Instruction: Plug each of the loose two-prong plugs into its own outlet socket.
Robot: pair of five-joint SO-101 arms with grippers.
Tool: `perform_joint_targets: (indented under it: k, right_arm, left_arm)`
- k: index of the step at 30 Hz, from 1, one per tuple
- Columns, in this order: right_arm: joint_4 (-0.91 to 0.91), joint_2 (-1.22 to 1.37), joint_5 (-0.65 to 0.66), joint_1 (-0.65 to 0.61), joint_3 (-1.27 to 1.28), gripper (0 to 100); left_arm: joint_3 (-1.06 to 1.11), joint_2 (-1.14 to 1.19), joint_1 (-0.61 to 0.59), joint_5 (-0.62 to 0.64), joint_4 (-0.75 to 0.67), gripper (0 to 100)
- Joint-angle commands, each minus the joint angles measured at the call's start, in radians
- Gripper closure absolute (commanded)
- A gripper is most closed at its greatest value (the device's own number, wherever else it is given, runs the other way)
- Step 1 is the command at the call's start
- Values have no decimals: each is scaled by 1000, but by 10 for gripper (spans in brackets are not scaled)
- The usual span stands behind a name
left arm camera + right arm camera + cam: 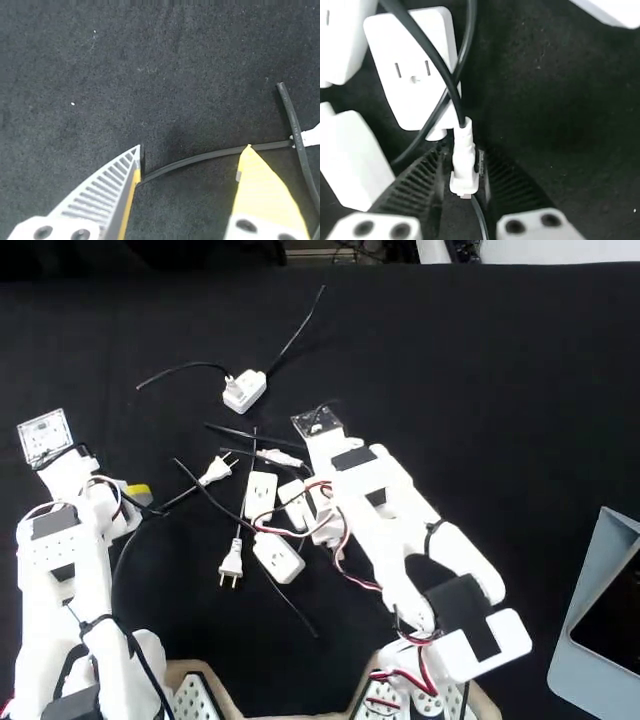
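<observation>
Several white outlet sockets lie mid-table: one [261, 495], one [279, 558] and a smaller one [296, 505]. Two loose two-prong plugs [216, 472] [231, 568] with black cords rest beside them. My right gripper [464, 172] is shut on a white plug [463, 155], held just short of an outlet socket [415, 75] whose slots face the camera. My left gripper [192, 165] is open at the table's left [140, 493], low over the cloth. A black cord [210, 157] runs between its fingers without being clamped.
A white adapter [243, 390] with its own cord lies farther back. Black cords cross each other around the sockets. A grey-blue container [600, 620] stands at the right edge. The black cloth [500, 390] at the back right is bare.
</observation>
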Motion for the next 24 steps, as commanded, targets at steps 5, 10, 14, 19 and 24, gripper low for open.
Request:
perform_joint_targets:
  k: [5, 10, 14, 19, 24]
  right_arm:
    - [72, -5, -25, 14, -62, 891]
    - [66, -5, -25, 14, -65, 939]
    - [66, -5, -25, 15, -65, 952]
    - [71, -5, -25, 15, -65, 953]
    - [75, -5, -25, 15, -79, 988]
  left_arm:
    - [-10, -21, 4, -12, -15, 697]
    - [-10, -18, 15, -14, -15, 697]
    - [-10, -18, 15, -14, -15, 697]
    - [-10, -18, 13, -14, -15, 697]
    - [-8, -18, 35, -14, -9, 697]
